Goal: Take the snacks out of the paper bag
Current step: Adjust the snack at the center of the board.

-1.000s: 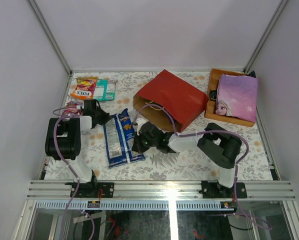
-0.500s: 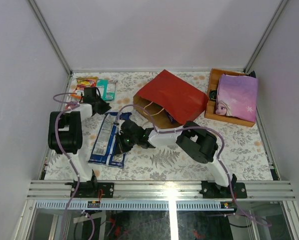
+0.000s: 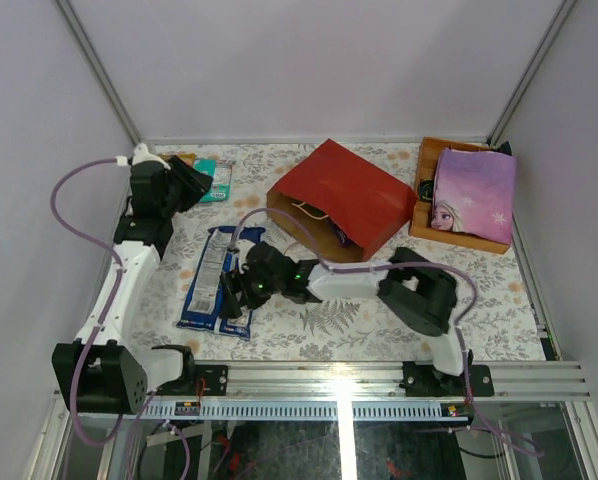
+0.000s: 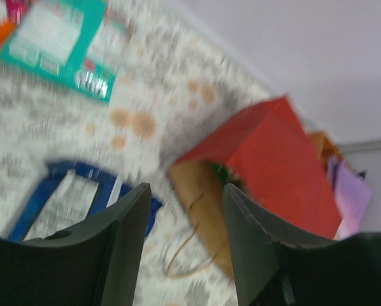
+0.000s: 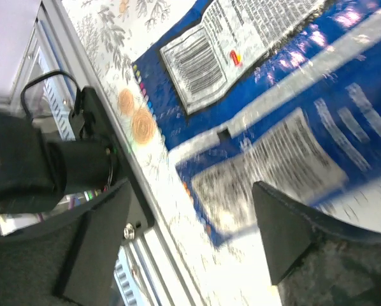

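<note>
— Where are the snacks right now?

— Split. One large blue pack lies flat on the table [image 3: 379, 322], left of the bag's mouth, and a teal pack [image 3: 215, 178] sits at the far left. The paper bag [image 3: 351, 195] lies on its side, mouth facing the arms, with a dark packet [image 3: 341, 237] just inside the lip (which kind, I cannot tell). So I judge the job part done.

— And the grippers?

— Both have let go. The right gripper [image 5: 190, 191] hangs just over the blue pack, jaws spread wide, nothing between them. The left gripper [image 4: 185, 191] is up beside the teal pack, jaws parted and empty, its camera looking toward the bag.

— How will what's left handle?

— Light, I'd say, and slick: glossy film that crumples and slides under the pads. Better to pinch a crimped end seam or a corner than the smooth belly. The bag is light too, stiff paper that would likely drag along with a packet, so the other arm could pin its lip or the loop handle [image 4: 185, 250].
</note>
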`<state>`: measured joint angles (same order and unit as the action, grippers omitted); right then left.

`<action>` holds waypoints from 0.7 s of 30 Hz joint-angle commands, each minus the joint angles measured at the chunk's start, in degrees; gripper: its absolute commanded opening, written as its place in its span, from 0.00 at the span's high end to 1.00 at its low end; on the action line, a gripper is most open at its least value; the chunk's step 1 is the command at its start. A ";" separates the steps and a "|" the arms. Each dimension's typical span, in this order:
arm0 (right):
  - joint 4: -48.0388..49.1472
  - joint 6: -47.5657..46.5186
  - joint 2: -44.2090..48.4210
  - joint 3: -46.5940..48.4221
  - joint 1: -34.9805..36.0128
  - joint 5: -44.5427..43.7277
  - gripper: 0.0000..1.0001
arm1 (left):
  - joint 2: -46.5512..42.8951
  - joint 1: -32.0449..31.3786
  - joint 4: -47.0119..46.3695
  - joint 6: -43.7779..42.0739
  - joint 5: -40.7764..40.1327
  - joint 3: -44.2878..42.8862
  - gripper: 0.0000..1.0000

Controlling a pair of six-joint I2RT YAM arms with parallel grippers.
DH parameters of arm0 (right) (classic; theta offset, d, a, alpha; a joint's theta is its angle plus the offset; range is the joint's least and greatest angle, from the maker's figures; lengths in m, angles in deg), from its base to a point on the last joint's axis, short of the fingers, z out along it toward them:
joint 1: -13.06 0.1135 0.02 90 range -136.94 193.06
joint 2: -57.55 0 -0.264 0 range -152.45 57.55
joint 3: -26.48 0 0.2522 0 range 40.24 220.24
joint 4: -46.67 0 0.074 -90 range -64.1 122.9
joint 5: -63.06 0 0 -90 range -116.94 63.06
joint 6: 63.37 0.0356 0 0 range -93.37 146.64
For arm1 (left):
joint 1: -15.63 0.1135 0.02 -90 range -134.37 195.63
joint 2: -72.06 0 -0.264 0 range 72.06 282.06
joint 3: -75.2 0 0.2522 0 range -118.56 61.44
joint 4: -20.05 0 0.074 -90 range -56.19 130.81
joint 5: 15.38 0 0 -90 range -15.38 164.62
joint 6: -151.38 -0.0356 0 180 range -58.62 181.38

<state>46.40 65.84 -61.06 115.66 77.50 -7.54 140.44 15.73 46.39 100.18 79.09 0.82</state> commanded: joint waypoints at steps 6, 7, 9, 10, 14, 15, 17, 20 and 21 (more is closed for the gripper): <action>1.33 -14.18 37.62 -24.62 0.20 -25.67 0.06 | -9.15 -2.50 14.23 6.17 -0.12 14.15 0.41; 0.96 -14.57 41.18 -27.30 0.20 -28.77 0.04 | -10.64 -2.89 14.74 9.55 0.15 15.43 0.29; -0.68 -15.42 47.93 -31.00 0.19 -34.38 0.03 | -13.52 -4.33 13.94 17.23 2.32 18.78 0.10; -1.64 -15.71 50.28 -32.25 0.16 -36.65 0.02 | -14.65 -5.69 13.28 21.96 3.00 19.98 0.01; -5.59 -16.45 55.51 -33.64 -0.44 -43.60 0.00 | -16.88 -13.29 17.00 37.66 -4.53 20.45 0.00; -6.43 -16.56 56.17 -33.60 -0.66 -44.58 0.01 | -16.71 -15.36 18.63 41.15 -8.40 19.87 0.00; -7.34 -16.81 56.93 -33.55 -1.08 -46.13 0.01 | -14.90 -18.06 21.57 46.90 -11.48 18.29 0.00; -8.23 -16.88 57.49 -33.61 -1.50 -48.10 0.01 | -7.91 -20.01 24.21 51.08 -12.13 14.59 0.00; -8.34 -16.88 57.58 -33.74 -1.59 -48.46 0.01 | -5.39 -20.29 25.57 51.93 -12.12 13.18 0.00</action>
<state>39.06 50.27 -5.04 81.95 76.61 -49.26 127.83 -2.89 66.30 140.64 72.33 19.11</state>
